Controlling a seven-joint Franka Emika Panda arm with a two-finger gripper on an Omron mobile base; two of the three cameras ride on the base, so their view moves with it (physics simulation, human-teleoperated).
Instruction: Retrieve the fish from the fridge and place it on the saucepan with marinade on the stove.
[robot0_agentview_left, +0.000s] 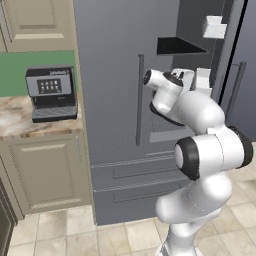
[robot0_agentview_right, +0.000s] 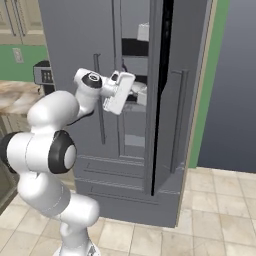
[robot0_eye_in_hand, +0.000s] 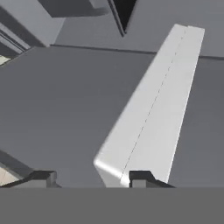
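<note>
The fridge (robot0_agentview_left: 115, 100) is a tall dark grey appliance with thin bar handles; its right door (robot0_agentview_right: 177, 100) stands ajar, leaving a dark gap. My gripper (robot0_agentview_right: 141, 93) reaches into that gap at mid height, above the drawers. In the hand view my gripper (robot0_eye_in_hand: 91, 178) has its fingertips (robot0_eye_in_hand: 41, 177) apart, and the rounded end of a long white door bin (robot0_eye_in_hand: 153, 113) lies just beyond and between them, against dark grey fridge surfaces. I cannot tell whether the fingers touch it. The fish is hidden. The saucepan, marinade and stove are out of view.
A dark coffee machine (robot0_agentview_left: 51, 92) sits on the marble counter (robot0_agentview_left: 15, 120) left of the fridge, over beige cabinets (robot0_agentview_left: 47, 170). Another white bin (robot0_agentview_left: 214, 26) shows high inside the gap. Beige tiled floor (robot0_agentview_right: 215, 215) spreads in front and to the right.
</note>
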